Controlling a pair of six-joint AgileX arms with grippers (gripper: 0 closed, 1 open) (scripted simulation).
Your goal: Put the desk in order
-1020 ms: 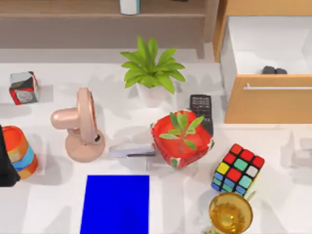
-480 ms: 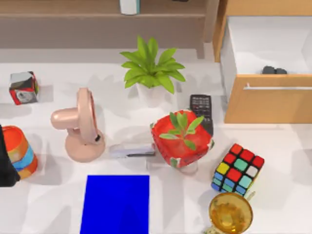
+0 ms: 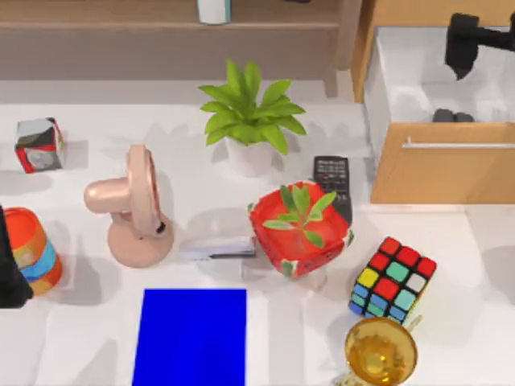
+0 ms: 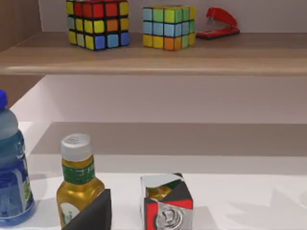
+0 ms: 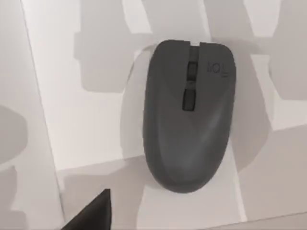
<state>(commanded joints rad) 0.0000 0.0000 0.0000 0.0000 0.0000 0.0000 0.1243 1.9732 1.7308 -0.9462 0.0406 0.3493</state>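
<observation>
**Right arm over the open drawer, left arm parked at the edge**

Your right gripper point(image 3: 465, 48) hangs above the open light-wood drawer point(image 3: 438, 165) at the surface's point(image 3: 80, 338) far right; you cannot tell how its jaws stand. A grey mouse point(image 5: 188, 112) lies on the drawer's white floor, right under it. Your left arm point(image 3: 10, 265) sits at the left edge beside the striped cup point(image 3: 34, 249). Spread across the white surface you have a pink fan point(image 3: 133, 205), two potted plants, a remote point(image 3: 332, 181), a colour cube point(image 3: 393, 277) and a blue mat point(image 3: 193, 336).
</observation>
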